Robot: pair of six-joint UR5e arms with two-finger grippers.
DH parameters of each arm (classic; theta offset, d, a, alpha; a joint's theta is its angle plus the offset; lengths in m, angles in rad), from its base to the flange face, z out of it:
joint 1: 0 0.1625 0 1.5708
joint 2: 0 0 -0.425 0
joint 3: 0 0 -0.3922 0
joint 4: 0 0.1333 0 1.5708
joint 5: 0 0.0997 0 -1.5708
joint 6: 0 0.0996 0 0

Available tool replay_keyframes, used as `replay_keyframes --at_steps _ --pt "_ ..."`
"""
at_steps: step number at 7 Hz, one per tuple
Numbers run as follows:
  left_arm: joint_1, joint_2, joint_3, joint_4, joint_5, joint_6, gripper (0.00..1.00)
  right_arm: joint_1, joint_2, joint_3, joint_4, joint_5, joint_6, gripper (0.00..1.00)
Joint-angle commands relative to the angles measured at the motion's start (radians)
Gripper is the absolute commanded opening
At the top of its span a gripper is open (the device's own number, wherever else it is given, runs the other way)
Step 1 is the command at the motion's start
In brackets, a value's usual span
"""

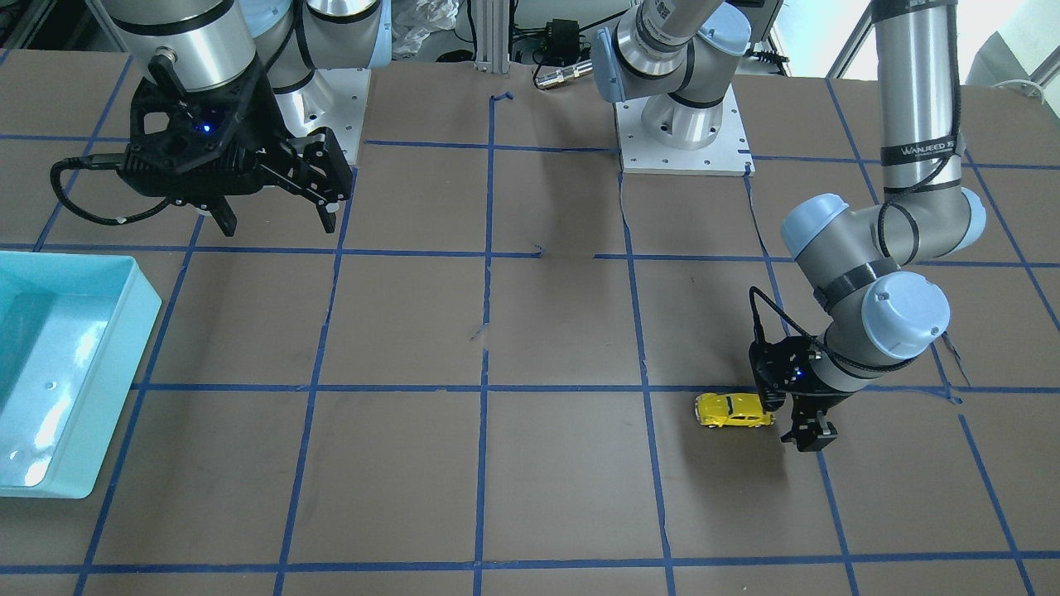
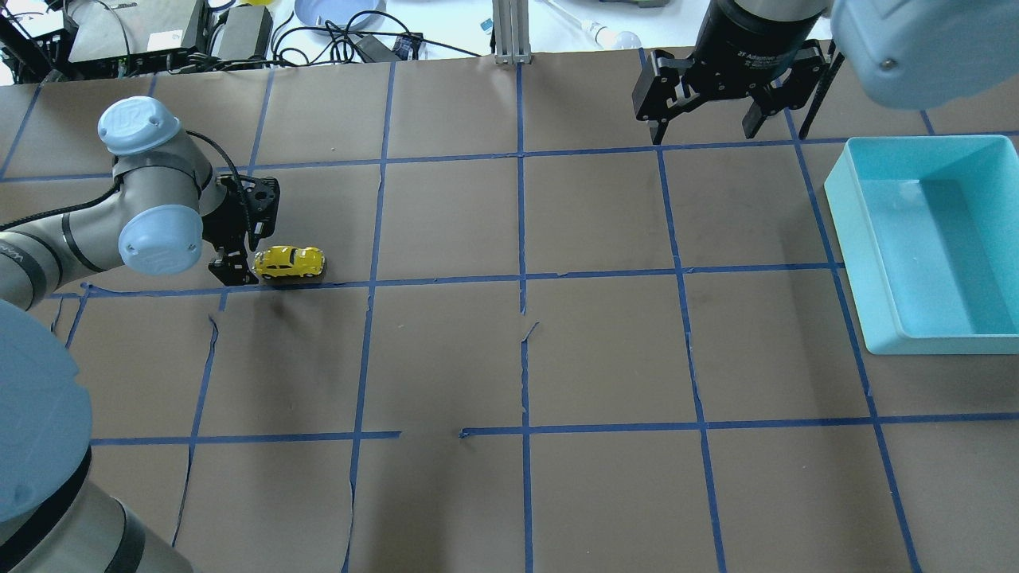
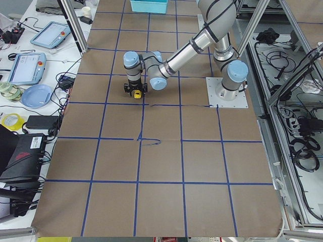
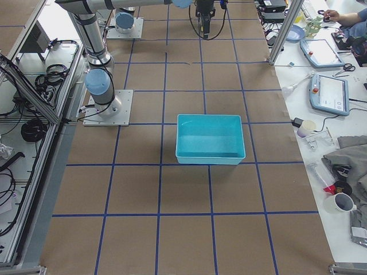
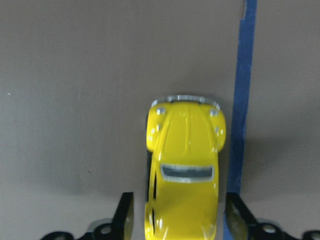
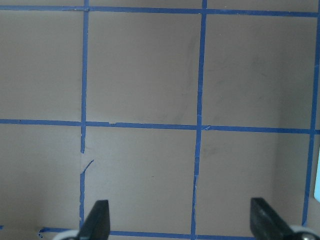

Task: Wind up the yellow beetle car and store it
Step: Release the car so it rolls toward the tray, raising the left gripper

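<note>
Wheels down on the brown worktop [image 2: 605,350], the yellow beetle car [image 2: 289,261] stood on the robot's left side, close alongside a strip of blue tape [image 5: 244,100]. Its silver bumper pointed away from the left wrist camera. The car's other end lay between the fingers [image 5: 126,212] of the left pincer [image 5: 180,214], which was low at the worktop. The jaws were spread a little wider than the car's body. A slim gap showed on the side away from the tape. The finger on the tape side was very near the flank, and I could not tell whether it touched. The right pincer [image 2: 704,119] hung above the worktop's far edge, well apart from the car, spread wide and gripping nothing. Near it, on the robot's right, sat a teal bin [image 2: 939,342].
</note>
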Motion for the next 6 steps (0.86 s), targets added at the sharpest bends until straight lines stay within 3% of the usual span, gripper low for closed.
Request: replay_keyframes --at_steps 1,3,4,6 --pt "0.001 0.006 0.004 0.0 -0.002 -0.005 1.0 0.0 0.0 0.0 0.0 0.0 0.0 1.0" --pt "-0.036 0.05 0.03 -0.026 -0.041 -0.146 1.0 0.0 0.0 0.0 0.0 0.0 0.0 1.0" --pt "-0.086 0.094 0.088 -0.173 -0.096 -0.28 1.0 0.0 0.0 0.0 0.0 0.0 0.0 1.0" --pt "-0.247 0.157 0.323 -0.498 -0.099 -0.705 1.0 0.0 0.0 0.0 0.0 0.0 0.0 1.0"
